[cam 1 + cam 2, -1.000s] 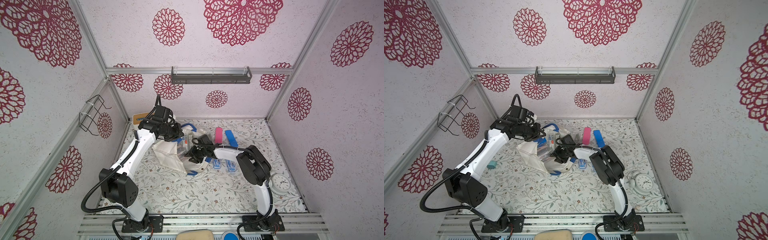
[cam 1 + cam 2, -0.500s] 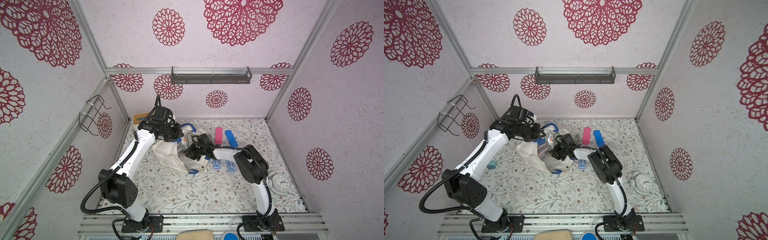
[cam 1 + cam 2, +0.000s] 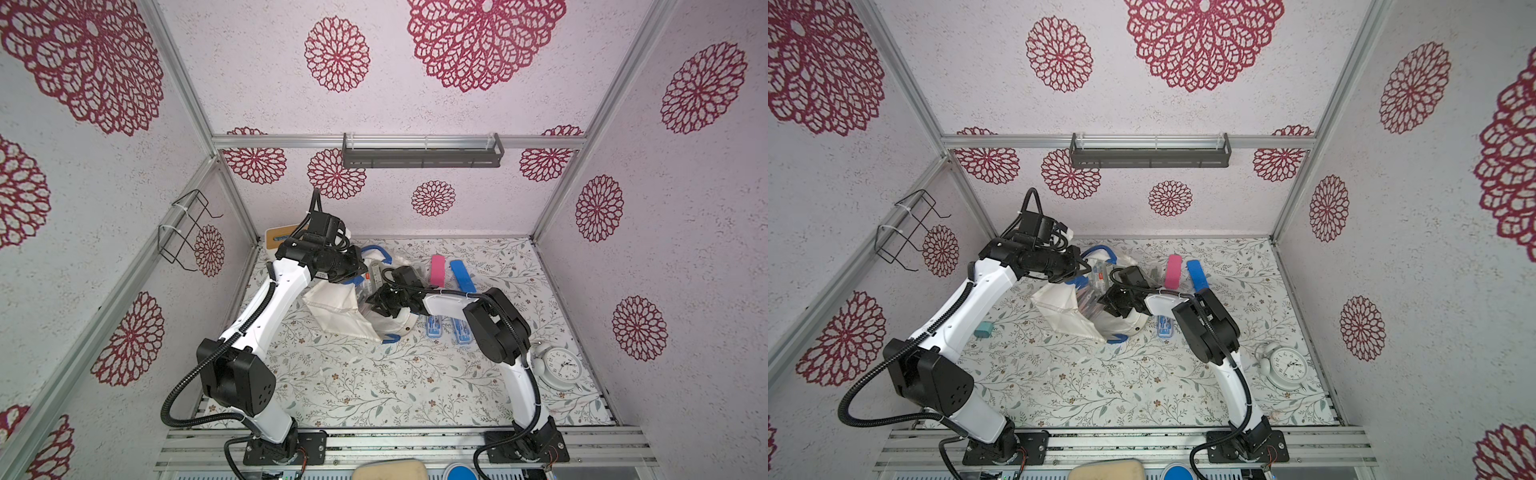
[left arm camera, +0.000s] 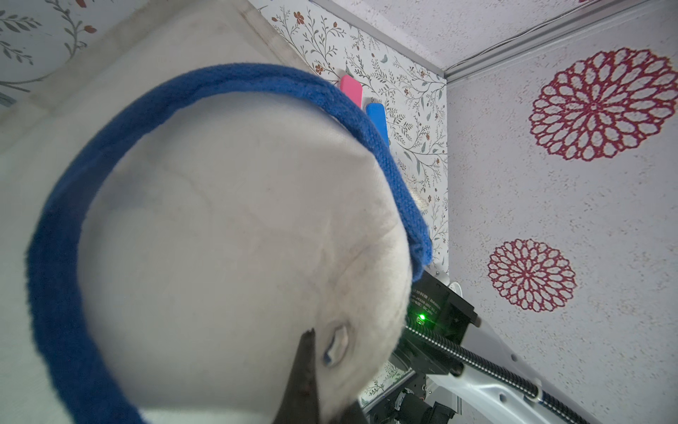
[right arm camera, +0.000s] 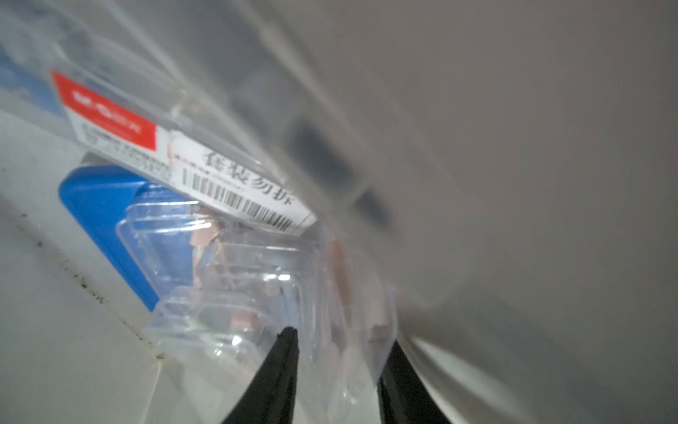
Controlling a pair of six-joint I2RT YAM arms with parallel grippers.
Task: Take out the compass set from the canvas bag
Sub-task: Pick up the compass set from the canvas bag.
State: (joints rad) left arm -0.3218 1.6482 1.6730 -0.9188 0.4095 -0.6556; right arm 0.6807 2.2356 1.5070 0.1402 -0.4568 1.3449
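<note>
Both grippers are working at the canvas bag [image 3: 336, 316], which is lying on the table [image 3: 374, 382]. I am pinching its lifted rim with the closed left gripper [image 3: 358, 268]. My right gripper [image 5: 339, 341] is sitting inside the bag, jaws straddling a corner of the clear compass set [image 5: 234, 279]; whether they are clamping, I cannot tell.

Cream-white canvas bag [image 3: 336, 309] trimmed with a blue loop handle [image 4: 220, 79], pink case [image 3: 437, 270] and blue case [image 3: 461, 278] laid at centre frame, table cover [image 3: 374, 386] printed with grey-green leaf sprigs, walls [image 3: 249, 62] patterned with crimson rosettes, white clock [image 3: 559, 365] at lower right.
</note>
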